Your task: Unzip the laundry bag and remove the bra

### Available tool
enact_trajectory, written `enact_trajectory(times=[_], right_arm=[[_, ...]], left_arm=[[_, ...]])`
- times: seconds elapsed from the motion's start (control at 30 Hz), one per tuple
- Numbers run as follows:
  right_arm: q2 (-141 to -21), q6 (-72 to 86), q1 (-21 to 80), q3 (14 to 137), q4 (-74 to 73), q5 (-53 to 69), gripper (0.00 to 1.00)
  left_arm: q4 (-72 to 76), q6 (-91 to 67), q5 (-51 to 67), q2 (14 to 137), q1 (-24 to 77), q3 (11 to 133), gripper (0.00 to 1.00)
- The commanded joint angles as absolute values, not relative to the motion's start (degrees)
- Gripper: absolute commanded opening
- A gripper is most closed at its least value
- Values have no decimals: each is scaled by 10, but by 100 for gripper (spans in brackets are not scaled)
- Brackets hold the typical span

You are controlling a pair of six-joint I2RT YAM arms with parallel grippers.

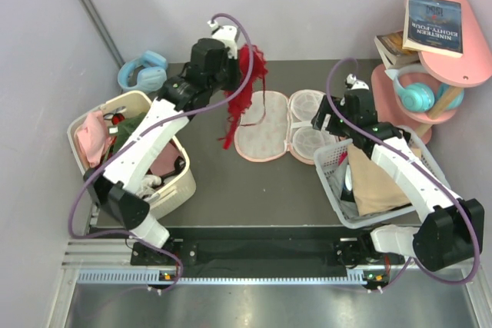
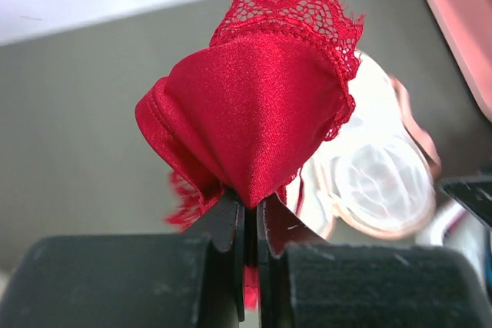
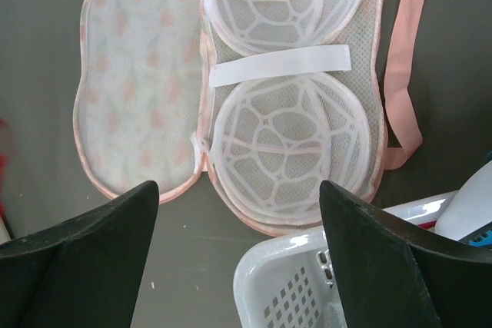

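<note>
The bra is pinched by the left gripper just left of the opened laundry bag; the right gripper is spread wide.

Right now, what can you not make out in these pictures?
Left wrist view: the left gripper pinches the bra, which covers most of the laundry bag; the rest is blurred.
Top view: where that gripper meets the bra, hidden by its own wrist and the cloth.
Right wrist view: the bag's far end, cut off by the top edge.
All views: the zip pull, too small to find.
</note>
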State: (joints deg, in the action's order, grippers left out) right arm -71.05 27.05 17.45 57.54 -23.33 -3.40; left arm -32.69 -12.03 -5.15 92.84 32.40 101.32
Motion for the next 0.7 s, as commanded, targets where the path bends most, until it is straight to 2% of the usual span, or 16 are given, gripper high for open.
enact_trajectory(times=[0.0,0.17,0.5,0.67], right_arm=[[-706,272,170,595,-206,-44,85],[-710,275,170,595,-203,-47,85],[-739,287,171,609,-194,-35,85],[-751,290,170,621,-188,-31,85]], left_arm=[[-371,-112,-206,868,320,1038,0],[-423,-142,-402,793,320,1044,0],[-447,-105,-559,665,320,1050,0],[-458,-100,-610,614,320,993,0]])
